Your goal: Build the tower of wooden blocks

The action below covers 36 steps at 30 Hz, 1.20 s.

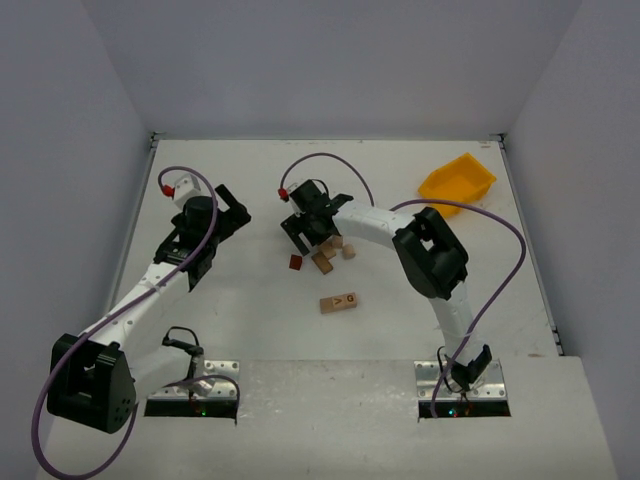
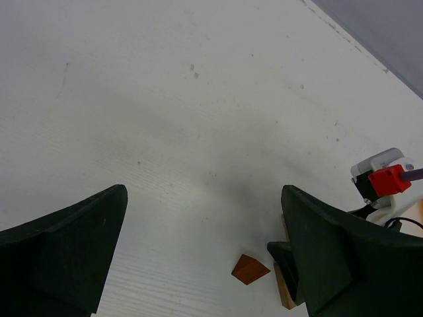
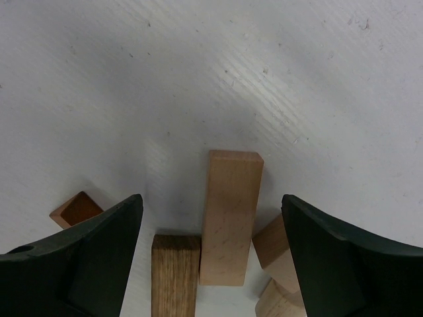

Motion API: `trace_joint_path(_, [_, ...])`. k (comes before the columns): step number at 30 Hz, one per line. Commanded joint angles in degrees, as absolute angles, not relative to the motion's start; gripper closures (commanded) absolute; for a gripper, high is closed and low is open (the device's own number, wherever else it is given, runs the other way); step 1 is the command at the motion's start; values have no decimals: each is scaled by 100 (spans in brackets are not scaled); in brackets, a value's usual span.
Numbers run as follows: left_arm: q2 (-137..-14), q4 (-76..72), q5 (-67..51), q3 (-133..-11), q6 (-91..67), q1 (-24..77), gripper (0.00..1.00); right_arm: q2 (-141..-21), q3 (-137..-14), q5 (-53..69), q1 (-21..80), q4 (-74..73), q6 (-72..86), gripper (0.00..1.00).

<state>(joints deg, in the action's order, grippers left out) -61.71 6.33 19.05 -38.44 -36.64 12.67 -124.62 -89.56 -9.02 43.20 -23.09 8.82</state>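
Several small wood blocks lie loose in the middle of the table. In the right wrist view a pale oblong block lies flat between my open right gripper's fingers. A darker-grained oblong block lies beside it, pale blocks to its right, and the reddish-brown block to its left. From above, the right gripper hovers over this cluster. The reddish block sits at the cluster's left. A lettered oblong block lies apart, nearer the bases. My left gripper is open and empty, left of the cluster.
A yellow plastic bin stands at the back right. The left wrist view shows bare white table between its open fingers, the reddish block, and the right arm's red connector. Grey walls enclose the table.
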Motion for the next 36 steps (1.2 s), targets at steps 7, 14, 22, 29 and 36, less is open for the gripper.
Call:
trace_joint_path(7, [-6084, 348, 1840, -3823, -3612, 1224, 0, -12415, -8870, -1274, 4296, -2192, 988, 39])
trace_joint_path(14, [-5962, 337, 1866, -3744, -3633, 1222, 0, -12305, -8681, -1377, 4295, -2218, 1043, 48])
trace_joint_path(22, [-5884, 360, 1846, -3722, -3647, 1222, 0, -12011, -8245, -1472, 4298, -2058, 1124, 55])
trace_joint_path(29, [-5827, 369, 1819, -3709, -3656, 1222, 0, -12082, -8373, -1511, 4298, -2004, 969, 68])
trace_joint_path(36, [-5810, 330, 1759, -3679, -3643, 1222, 0, -12057, -8823, -1546, 4294, -1891, 260, 72])
